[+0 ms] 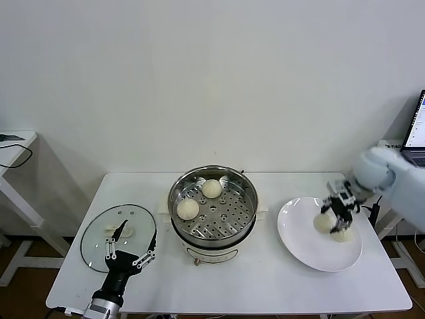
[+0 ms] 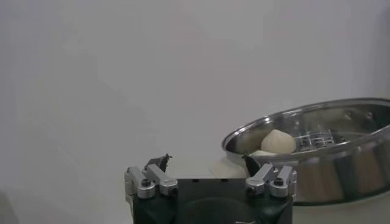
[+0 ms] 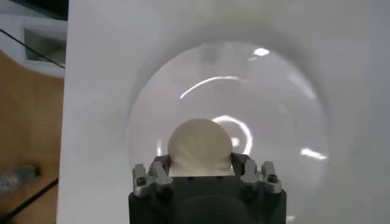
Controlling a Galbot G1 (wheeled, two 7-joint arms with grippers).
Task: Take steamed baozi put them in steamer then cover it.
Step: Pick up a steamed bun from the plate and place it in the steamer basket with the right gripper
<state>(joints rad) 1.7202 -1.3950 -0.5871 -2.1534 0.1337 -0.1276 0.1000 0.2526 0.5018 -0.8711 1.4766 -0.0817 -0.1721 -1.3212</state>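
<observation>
Right hand (image 1: 337,214) is clenched on a baozi (image 3: 200,146) over the plate (image 1: 299,246) at 3 o'clock from the steamer (image 1: 214,199) — soft dough could squash or slip. Left hand (image 1: 130,247) sits released by the cover (image 1: 99,229).

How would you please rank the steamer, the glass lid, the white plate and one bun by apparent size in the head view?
1. Steamer
2-3. White plate and glass lid: alike, not ranked
4. Bun

Bright, even light; glare streaks on the plate (image 3: 274,115), whose rim looks perhaps slightly soft
</observation>
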